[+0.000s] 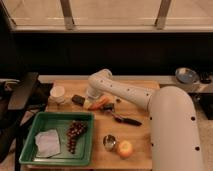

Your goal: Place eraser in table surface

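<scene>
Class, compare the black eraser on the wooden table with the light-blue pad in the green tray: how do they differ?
The eraser is black and small; the pad is pale blue and larger. The eraser lies on the table surface beside the robot's hand; the pad lies in the green tray, far from it. Both lie flat.

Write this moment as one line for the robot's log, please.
phase: grasping | gripper: low over table surface, beside carrot | eraser: on table, right of cup

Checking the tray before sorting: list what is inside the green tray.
Inside the green tray: a light-blue pad on the left, dark grapes on the right. Whatever lies under them is covered. The gripper is outside it, over the table by the eraser.
</scene>
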Controlling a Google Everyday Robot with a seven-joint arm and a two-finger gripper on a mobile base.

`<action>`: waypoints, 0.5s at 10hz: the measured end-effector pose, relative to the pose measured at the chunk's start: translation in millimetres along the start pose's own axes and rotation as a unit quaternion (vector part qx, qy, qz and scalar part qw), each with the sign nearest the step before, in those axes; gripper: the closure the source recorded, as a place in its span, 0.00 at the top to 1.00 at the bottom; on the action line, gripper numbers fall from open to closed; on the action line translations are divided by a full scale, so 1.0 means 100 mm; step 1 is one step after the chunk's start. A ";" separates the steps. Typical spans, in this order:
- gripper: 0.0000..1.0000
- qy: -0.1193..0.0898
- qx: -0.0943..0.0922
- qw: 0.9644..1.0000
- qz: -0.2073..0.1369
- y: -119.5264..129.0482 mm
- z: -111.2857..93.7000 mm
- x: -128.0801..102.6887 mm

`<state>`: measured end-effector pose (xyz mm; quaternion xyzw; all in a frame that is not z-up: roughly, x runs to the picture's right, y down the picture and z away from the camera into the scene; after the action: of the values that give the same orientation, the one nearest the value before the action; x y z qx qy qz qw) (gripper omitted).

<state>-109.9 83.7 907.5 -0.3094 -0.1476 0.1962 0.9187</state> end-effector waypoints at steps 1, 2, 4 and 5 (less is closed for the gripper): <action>0.00 -0.007 0.002 1.000 -0.002 0.00 -0.07 -0.04; 0.00 -0.018 0.006 1.000 -0.007 0.00 -0.21 -0.10; 0.00 -0.049 0.018 0.998 -0.022 0.02 -0.53 -0.27; 0.00 -0.061 0.023 0.997 -0.029 0.04 -0.64 -0.32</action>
<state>-113.7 39.5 851.9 -0.2710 -0.2074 0.1916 0.9202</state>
